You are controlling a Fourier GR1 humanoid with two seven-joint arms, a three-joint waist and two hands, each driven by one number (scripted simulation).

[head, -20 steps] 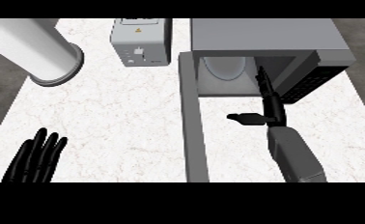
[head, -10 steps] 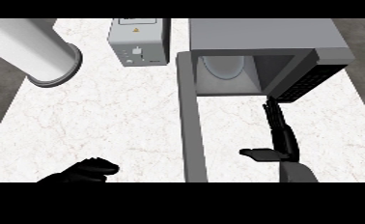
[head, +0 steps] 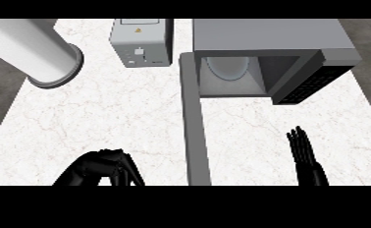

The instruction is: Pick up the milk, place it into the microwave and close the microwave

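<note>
The grey microwave (head: 268,35) stands at the back right with its door (head: 196,124) swung open toward me as a long grey strip. Inside the cavity sits a white rounded object (head: 228,67); I cannot tell whether it is the milk. My right hand (head: 305,158) is at the lower right, in front of the microwave and apart from it, fingers straight, holding nothing. At the lower left edge my left hand (head: 101,169) is low over the counter, left of the door, its fingers curled with nothing in them.
A silver toaster (head: 141,42) stands at the back, just left of the microwave. A large white cylinder (head: 36,50) stands at the far left. The white marble counter (head: 123,109) spreads between them and my hands.
My right hand has drawn back from the microwave's opening toward the lower edge. The left hand has curled its fingers and shifted right along the lower edge.
</note>
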